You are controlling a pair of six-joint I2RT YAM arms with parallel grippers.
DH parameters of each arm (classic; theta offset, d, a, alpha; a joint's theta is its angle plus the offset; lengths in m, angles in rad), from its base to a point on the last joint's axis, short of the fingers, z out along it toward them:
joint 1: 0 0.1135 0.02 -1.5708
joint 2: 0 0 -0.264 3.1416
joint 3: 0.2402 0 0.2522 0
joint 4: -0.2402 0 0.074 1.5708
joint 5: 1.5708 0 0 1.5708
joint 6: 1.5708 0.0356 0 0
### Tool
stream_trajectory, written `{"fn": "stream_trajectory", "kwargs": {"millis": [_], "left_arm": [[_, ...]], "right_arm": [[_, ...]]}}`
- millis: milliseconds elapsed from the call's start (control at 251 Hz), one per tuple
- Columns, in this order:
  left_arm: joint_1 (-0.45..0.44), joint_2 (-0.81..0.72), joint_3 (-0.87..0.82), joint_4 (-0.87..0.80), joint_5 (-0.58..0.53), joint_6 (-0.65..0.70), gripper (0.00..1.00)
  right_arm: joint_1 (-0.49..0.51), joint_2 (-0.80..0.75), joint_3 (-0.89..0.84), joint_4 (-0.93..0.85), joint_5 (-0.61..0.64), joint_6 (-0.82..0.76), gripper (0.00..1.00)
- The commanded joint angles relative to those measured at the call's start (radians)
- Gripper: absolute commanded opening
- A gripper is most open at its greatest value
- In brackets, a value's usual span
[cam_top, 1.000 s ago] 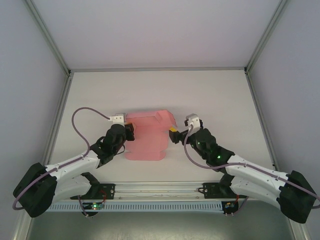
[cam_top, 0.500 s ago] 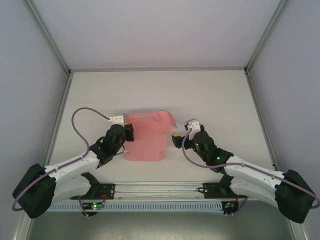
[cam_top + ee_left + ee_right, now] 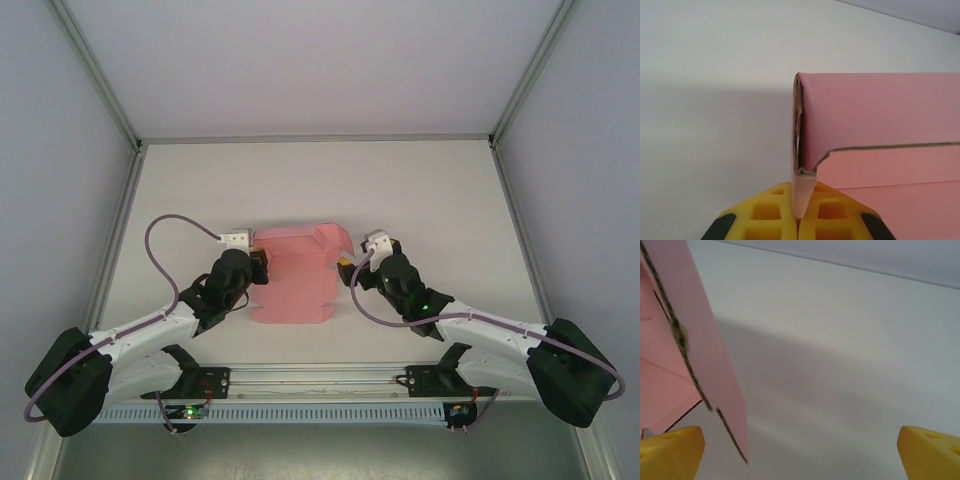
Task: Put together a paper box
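Top view first. Plain white counter [image 3: 420,200], boxed in by pale grey walls with aluminium frame posts [image 3: 95,75] running up the corners. Count: two arms, the left arm [image 3: 150,325] and the right arm [image 3: 480,330], each with a purple cable [image 3: 160,235] looping off the wrist, and one paper box [image 3: 295,280]. The box is pink card, part folded, lying mid-counter toward the near side, right between the two sets of jaws. Its far side is raised into a wall, with flatter panels nearer the arms. The left jaws meet its left edge and the right jaws sit just beside its right edge. I can't tell from up here whether those are touching.

Left wrist view: white counter again, and the paper box [image 3: 880,110] takes up the right half. A long pink wall stands upright, and inside it there's more pink card lying lower down. The yellow fingertips [image 3: 770,212] of the left jaws are clenched on a thin end flap at the box's corner.

Right wrist view: white counter with a soft shadow across it and grey wall at the back. A pink panel of the paper box [image 3: 705,355] stands at the left. The right jaws are released, with the yellow fingertips [image 3: 670,452] spread wide to either bottom corner. The left one is just beside the panel's lower edge.
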Motion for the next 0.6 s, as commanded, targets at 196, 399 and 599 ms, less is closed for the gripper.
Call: {"fn": "stream_trajectory", "kwargs": {"millis": [196, 399, 599], "left_arm": [[-0.009, -0.001, -0.009, 0.038, 0.028, 0.012, 0.0], [-0.009, 0.014, -0.008, 0.058, 0.042, -0.003, 0.0], [-0.009, 0.022, -0.013, 0.092, 0.048, -0.032, 0.0]], "right_arm": [[0.0, 0.052, 0.067, 0.06, -0.066, -0.024, 0.98], [0.013, 0.137, 0.112, 0.082, -0.086, -0.01, 0.98], [0.055, 0.223, 0.151, 0.119, 0.007, 0.004, 0.98]]}}
